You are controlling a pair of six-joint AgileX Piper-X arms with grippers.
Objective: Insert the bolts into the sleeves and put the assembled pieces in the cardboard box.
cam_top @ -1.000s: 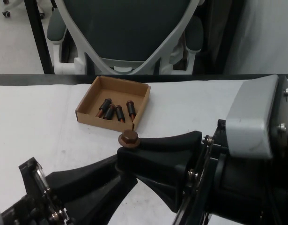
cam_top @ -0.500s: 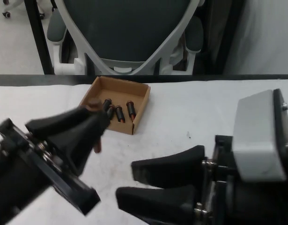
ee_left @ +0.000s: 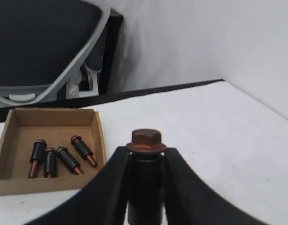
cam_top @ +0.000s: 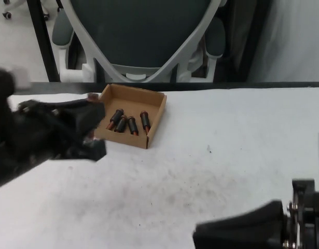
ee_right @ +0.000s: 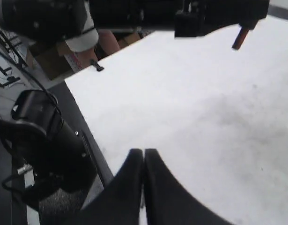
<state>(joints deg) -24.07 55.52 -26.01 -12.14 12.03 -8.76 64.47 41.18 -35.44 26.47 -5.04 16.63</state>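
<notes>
The left hand point(ee_left: 146, 154) gripped a black sleeve point(ee_left: 144, 187) with a copper bolt point(ee_left: 146, 139) seated in it, just beside the cardboard box point(cam_top: 120, 137) near the desk's point(cam_top: 226, 135) far edge. Four assembled pieces point(ee_left: 68, 160) lay in the box. The right hand point(ee_right: 144, 161), fingers pressed together and holding nothing, was near the desk's near right corner.

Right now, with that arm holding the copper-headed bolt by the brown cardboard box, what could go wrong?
The left gripper holds the copper hex-headed bolt in its black sleeve beside the open brown cardboard box, not clearly over it; released here, it might hit the wall or miss. It could bounce off the four pieces inside.
</notes>
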